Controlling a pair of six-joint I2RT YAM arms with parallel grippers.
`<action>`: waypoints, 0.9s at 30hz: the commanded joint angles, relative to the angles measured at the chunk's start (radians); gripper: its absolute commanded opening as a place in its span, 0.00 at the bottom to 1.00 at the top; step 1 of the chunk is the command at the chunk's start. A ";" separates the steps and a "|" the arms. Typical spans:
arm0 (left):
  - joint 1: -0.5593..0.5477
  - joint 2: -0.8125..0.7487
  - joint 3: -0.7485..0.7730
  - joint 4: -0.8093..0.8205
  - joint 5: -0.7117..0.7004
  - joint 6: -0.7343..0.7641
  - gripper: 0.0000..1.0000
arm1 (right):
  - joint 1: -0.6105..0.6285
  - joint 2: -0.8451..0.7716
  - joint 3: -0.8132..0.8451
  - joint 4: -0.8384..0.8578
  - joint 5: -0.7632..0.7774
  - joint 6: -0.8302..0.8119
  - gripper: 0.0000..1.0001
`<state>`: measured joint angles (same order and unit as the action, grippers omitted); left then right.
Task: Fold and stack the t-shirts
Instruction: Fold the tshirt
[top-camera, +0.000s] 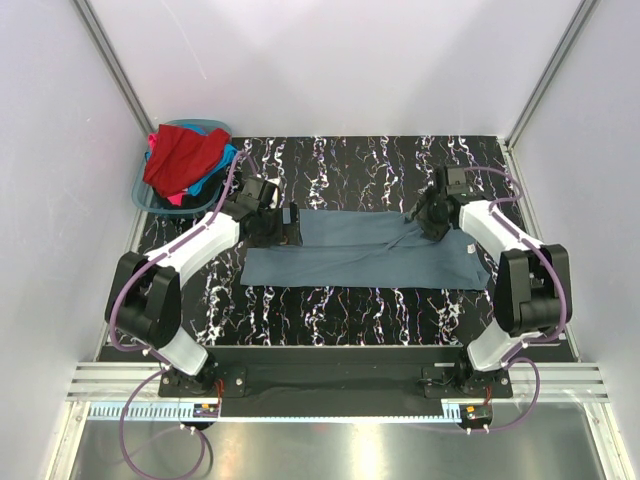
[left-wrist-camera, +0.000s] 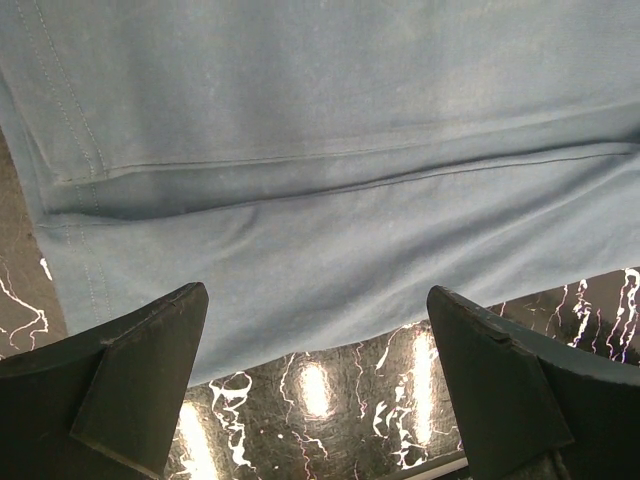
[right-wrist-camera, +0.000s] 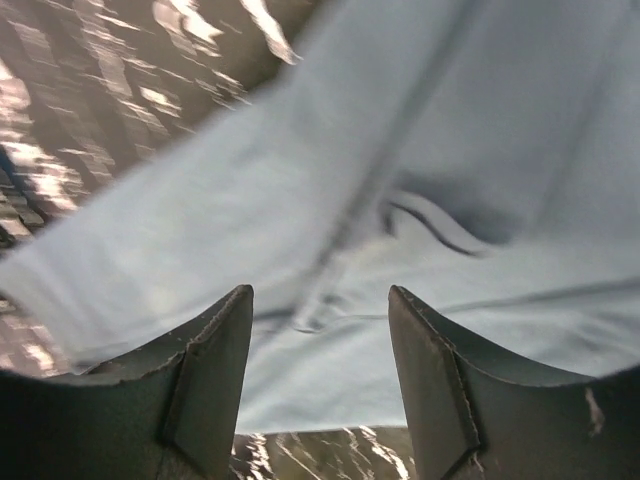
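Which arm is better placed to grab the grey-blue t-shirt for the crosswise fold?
Left, probably: the left pincer, open, hangs over the grey-blue t-shirt's flat hemmed end, edge between its fingers. The right pincer is over rumpled cloth, view blurred.

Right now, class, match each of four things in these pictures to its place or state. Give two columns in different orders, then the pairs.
1 grey-blue t-shirt
2 red t-shirt
3 basket
4 left gripper

A at the far left corner of the table
B spread flat in the middle
C open over grey-blue cloth
D heaped highest in the basket

Pairs: 1-B, 2-D, 3-A, 4-C
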<state>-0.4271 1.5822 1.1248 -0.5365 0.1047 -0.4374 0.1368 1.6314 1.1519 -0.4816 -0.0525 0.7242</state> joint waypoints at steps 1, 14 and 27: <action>-0.004 -0.030 0.004 0.036 0.024 0.009 0.99 | 0.017 0.024 -0.014 -0.060 0.048 0.021 0.63; -0.004 -0.044 -0.003 0.035 -0.002 0.003 0.99 | 0.024 0.137 0.072 -0.064 0.098 -0.016 0.40; -0.004 -0.025 0.016 0.035 -0.007 0.002 0.99 | 0.052 0.231 0.175 -0.063 0.102 -0.045 0.00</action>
<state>-0.4271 1.5787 1.1229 -0.5285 0.1017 -0.4377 0.1768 1.8587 1.2606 -0.5495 0.0189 0.6998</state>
